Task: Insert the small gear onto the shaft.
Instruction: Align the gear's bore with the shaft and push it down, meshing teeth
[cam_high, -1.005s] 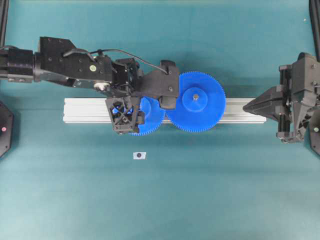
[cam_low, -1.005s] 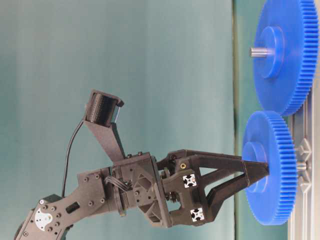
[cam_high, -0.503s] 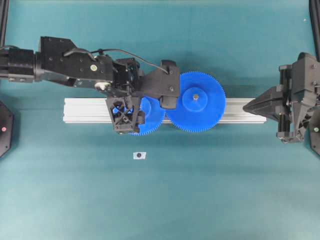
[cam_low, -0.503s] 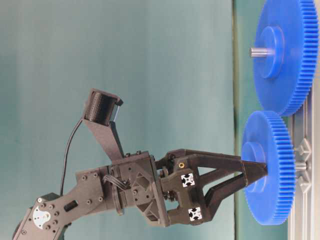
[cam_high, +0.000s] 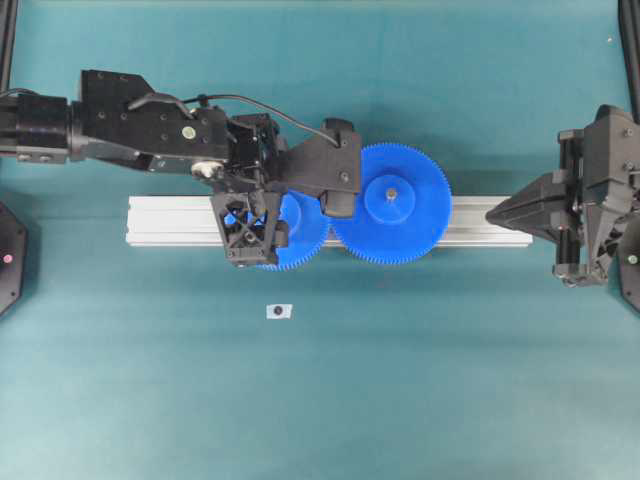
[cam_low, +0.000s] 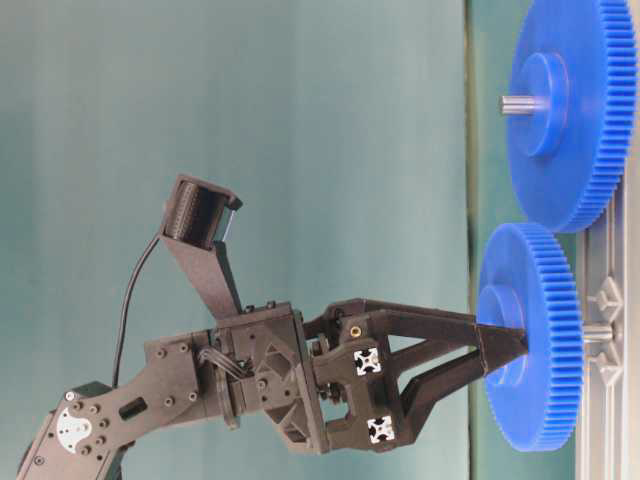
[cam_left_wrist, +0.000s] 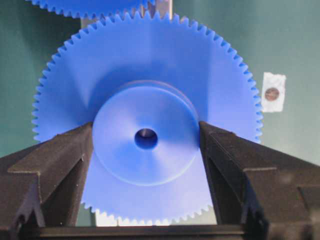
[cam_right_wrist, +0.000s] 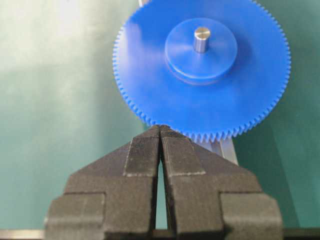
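Your left tool (cam_low: 503, 352) is clamped on the raised hub of the small gear (cam_low: 528, 337), one finger (cam_left_wrist: 60, 160) on each side of it. The gear sits over the metal rail (cam_high: 170, 221), with the shaft (cam_low: 598, 333) showing just behind its disc in the table-level view. In the left wrist view something grey shows deep in the centre hole, which looks like the pin's tip, so the gear seems started on the shaft but not fully down.

Keep the disc square to the pin and press straight along it. Any tilt will probably bind the hole. Watch the teeth where they meet the large gear (cam_high: 391, 204), which sits just beside yours on its own pin (cam_right_wrist: 201, 39). The two rims overlap from overhead, so the teeth must mesh rather than ride on top of each other. A slight turn of the hub should let them drop in.

Your right tool (cam_right_wrist: 160, 131) has its fingers together, holding nothing, at the rail's far end, near the large gear's rim. A small white tag (cam_high: 279, 311) lies on the bench (cam_high: 400, 380), well apart from the work.
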